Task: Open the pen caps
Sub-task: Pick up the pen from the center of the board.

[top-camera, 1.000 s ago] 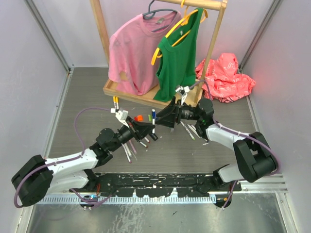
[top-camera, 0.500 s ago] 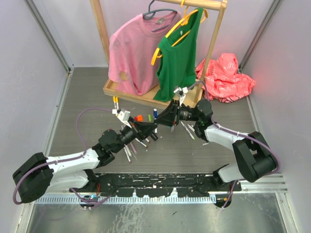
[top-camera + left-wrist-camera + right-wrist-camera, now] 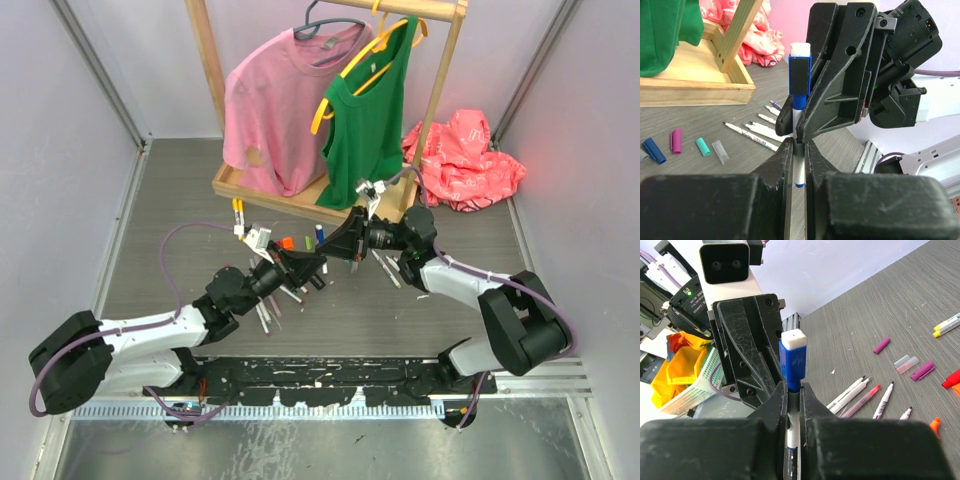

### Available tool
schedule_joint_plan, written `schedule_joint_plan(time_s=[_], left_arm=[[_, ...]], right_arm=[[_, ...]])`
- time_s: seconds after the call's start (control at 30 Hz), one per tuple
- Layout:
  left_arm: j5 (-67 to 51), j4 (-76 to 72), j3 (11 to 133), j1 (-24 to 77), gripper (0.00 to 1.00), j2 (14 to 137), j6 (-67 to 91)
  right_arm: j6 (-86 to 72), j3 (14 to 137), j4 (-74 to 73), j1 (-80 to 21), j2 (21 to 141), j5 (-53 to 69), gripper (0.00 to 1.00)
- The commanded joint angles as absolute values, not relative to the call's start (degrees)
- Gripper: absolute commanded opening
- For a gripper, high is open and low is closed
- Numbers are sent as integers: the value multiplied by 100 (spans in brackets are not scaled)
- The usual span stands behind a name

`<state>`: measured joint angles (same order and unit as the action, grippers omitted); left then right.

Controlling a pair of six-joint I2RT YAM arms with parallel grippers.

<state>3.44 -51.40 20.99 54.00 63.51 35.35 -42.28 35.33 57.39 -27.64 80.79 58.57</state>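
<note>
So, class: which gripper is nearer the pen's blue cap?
Right. The right gripper clamps the pen just under the blue cap; the left gripper holds the pen further along, away from it.

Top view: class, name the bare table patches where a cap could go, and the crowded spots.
Bare: table left of the wooden rack, up to the wall; also near the front rail. Crowded: markers and pen caps mid-table.

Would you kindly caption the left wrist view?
Left gripper and right gripper pinch one thin white marker with a square blue plastic cap.

Left gripper point(image 3: 308, 266), right gripper point(image 3: 337, 249), one marker point(image 3: 318, 238)
</note>
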Motion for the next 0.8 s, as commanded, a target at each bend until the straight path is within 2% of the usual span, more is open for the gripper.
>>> schedule_joint_plan(time_s=[0.0, 0.17, 0.2, 0.27, 0.43, 0.57, 0.77], left_arm=[[331, -5358, 2301, 5420, 16, 6175, 3411], [50, -4875, 2155, 5414, 55, 5577, 2979], [86, -4781, 2090, 5405, 65, 5409, 2922], [176, -4551, 1968, 5367, 75, 5081, 2824], [-128, -3686, 2099, 4836, 85, 4457, 3106], [-1034, -3566, 2320, 4087, 86, 4579, 4133], [-1220, -3528, 2761, 3882, 77, 5139, 4997]], right_arm=[[-4074, 3732, 5791, -2805, 7997, 5992, 1], [-3882, 3932, 5238, -2725, 7969, 6106, 1], [-3813, 4001, 4959, -2705, 7971, 6149, 1], [-3533, 4191, 4400, -2698, 7987, 6305, 1], [-2809, 4673, 3176, -2699, 8105, 6796, 1], [-2732, 4828, 2911, -2707, 8270, 7057, 1], [-1885, 5090, 1801, -2768, 8258, 6754, 1]])
